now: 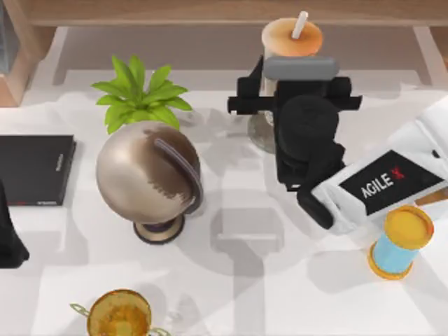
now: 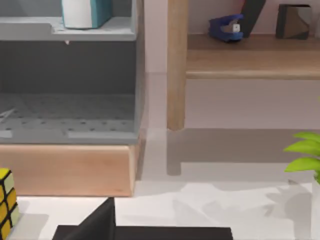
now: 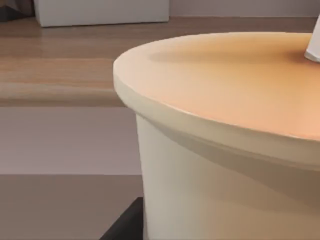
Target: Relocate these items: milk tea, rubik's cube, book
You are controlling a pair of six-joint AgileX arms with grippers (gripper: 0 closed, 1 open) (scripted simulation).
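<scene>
The milk tea (image 1: pixel 292 35), with its orange lid and white straw, stands tall at the back of the table, right of centre. My right gripper (image 1: pixel 294 75) is shut on the cup just below the lid, and its black body hides the lower cup. The cup's pale wall and lid (image 3: pixel 225 125) sit very close in the right wrist view, with a dark finger (image 3: pixel 125 225) against the wall. The rubik's cube (image 2: pixel 5 207) lies on the white table before a wooden ledge. The book (image 2: pixel 85 12), light blue with white pages, stands on a grey shelf above. My left arm (image 1: pixel 8 238) is parked at the table's left edge.
A bronze globe (image 1: pixel 148 178) stands left of centre with a green plant (image 1: pixel 140 91) behind it. A flat black slab (image 1: pixel 35 168) lies at the left. A blue cylinder with yellow ends (image 1: pixel 402 241) stands at the right, a gold trophy (image 1: pixel 119 315) at the front.
</scene>
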